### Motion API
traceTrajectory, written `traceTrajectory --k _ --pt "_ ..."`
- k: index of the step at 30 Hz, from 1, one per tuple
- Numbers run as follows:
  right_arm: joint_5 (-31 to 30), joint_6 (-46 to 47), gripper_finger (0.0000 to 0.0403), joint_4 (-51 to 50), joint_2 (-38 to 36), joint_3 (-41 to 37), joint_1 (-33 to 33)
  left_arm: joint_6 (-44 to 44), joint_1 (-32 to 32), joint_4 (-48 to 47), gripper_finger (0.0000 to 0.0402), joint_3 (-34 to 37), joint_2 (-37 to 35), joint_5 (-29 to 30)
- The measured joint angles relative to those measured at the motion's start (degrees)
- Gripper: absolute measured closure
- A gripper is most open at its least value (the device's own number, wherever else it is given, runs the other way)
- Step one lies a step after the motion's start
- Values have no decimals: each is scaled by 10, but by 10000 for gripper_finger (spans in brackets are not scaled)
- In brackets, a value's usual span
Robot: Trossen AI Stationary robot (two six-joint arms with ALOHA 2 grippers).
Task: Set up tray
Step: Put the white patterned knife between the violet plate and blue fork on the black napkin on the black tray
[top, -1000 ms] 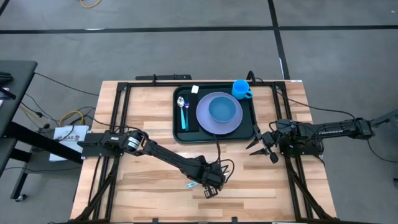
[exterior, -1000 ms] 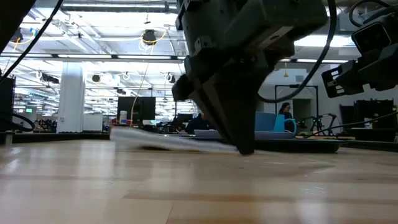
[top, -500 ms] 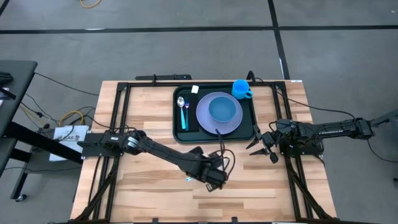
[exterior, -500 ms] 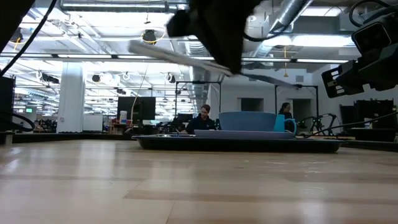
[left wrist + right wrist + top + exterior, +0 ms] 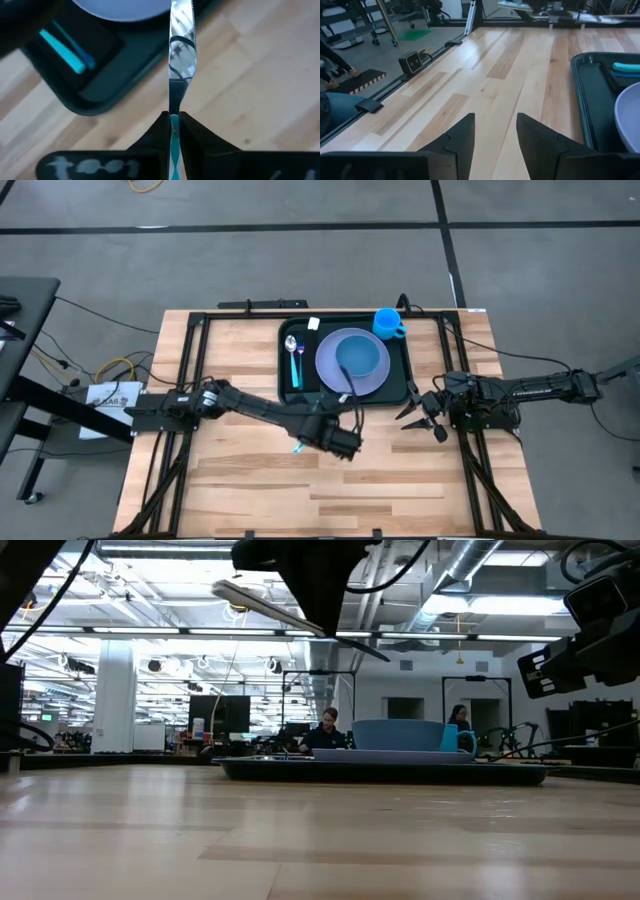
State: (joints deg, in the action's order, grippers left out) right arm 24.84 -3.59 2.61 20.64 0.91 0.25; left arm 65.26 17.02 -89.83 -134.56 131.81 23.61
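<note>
My left gripper (image 5: pixel 325 430) is shut on a knife with a teal handle (image 5: pixel 299 447) and holds it in the air just near of the tray; the blade (image 5: pixel 181 50) points toward the tray. The dark green tray (image 5: pixel 405 380) lies at the table's far middle. It carries a lavender plate (image 5: pixel 330 375) with a blue bowl (image 5: pixel 360 357), a blue cup (image 5: pixel 388 323), and a teal-handled spoon and fork (image 5: pixel 294 360) on a black rectangle. My right gripper (image 5: pixel 420 415) is open and empty to the right of the tray. My left gripper pinches the knife's teal handle (image 5: pixel 174 131) between its two fingers, close to where the handle meets the blade. The fingers lie across the knife, pointing mostly down toward the table. The knife is lifted clear of the table, close to level (image 5: pixel 290 615).
Bare wooden table top (image 5: pixel 250 490) lies near of the tray and to its left. Black frame rails (image 5: pixel 190 360) run along the table's left and right sides. A person sits in the room far behind the table (image 5: pixel 327 730).
My left gripper has risen from the table top with the knife and gone toward the table's far edge, up to the tray's near rim. The knife, which lay on the table a second ago, now hangs clear of it.
</note>
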Motion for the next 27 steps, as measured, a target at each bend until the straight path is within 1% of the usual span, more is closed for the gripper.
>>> traceTrajectory --k 5,14,22,27 --pt "1 6 265 2 0 0 0 3 -41 -2 393 0 -8 13" --pt "2 6 264 2 0 0 0 -47 -132 -2 393 0 -10 7" --pt "2 6 265 3 0 0 0 -50 -220 -2 393 0 -29 22" --pt "4 7 264 3 0 0 0 -48 -271 -2 393 0 -28 8"
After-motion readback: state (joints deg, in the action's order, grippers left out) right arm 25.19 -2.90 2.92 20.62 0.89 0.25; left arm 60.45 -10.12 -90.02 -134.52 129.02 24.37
